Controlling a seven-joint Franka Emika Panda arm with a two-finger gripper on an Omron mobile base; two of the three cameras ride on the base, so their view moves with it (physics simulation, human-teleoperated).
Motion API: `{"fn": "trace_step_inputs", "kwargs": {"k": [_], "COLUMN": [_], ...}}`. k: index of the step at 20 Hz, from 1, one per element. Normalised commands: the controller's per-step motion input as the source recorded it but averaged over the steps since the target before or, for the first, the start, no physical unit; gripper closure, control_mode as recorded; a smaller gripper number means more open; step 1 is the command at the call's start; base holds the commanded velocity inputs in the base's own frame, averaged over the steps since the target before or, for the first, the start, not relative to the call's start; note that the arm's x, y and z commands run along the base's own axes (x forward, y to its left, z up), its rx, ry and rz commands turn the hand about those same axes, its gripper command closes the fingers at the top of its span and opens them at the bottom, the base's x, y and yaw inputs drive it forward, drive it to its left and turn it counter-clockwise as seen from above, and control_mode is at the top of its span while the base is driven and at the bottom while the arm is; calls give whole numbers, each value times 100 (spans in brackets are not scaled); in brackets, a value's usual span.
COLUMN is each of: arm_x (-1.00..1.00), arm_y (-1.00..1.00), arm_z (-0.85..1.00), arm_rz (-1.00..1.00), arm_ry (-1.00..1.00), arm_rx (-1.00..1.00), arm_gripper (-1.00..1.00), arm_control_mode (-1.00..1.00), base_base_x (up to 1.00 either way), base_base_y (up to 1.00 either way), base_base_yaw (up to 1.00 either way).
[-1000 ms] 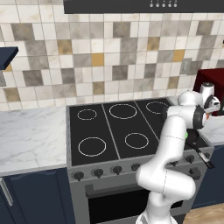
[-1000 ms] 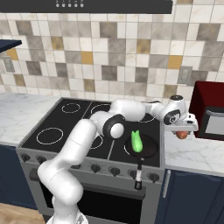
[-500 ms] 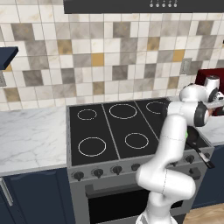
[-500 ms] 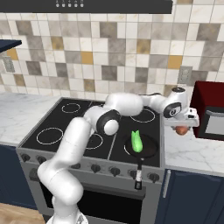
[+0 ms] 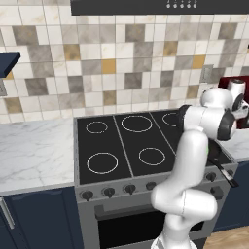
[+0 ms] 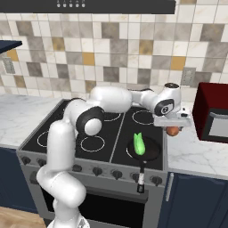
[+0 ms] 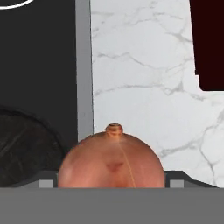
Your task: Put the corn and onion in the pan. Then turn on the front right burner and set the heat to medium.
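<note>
Above the marble tabletop point(image 6: 191, 151), right of the pan point(image 6: 143, 149), the gripper point(image 6: 173, 126) is squeezing one onion point(image 6: 173, 131). One corn point(image 6: 139, 143) is lying in the one pan. If the gripper is letting go too soon, the round onion could be rolling off.

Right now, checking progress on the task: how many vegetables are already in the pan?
1. The corn lies in the pan on the stove. The onion is not in yet; the gripper holds it above the counter's edge beside the stove.
</note>
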Motion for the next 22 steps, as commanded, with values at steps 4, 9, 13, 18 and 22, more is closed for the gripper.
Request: {"fn": "trace_step_inputs", "kwargs": {"k": [4, 9, 13, 18, 22], "arm_x": [-69, -36, -8, 21, 0], "arm_y": [69, 58, 31, 0, 0], "arm_z": [3, 16, 1, 0, -11], "arm_rz": [28, 27, 9, -5, -4], "arm_ry": [2, 1, 0, 0, 0], "arm_rx": [0, 3, 4, 0, 0], "arm_gripper": [100, 100, 100, 100, 100], "arm_control_mode": [-100, -100, -100, -100, -100], "base_base_x": [0, 0, 0, 0, 0], "base_base_y": [0, 0, 0, 0, 0], "base_base_yaw": [0, 0, 0, 0, 0]}}
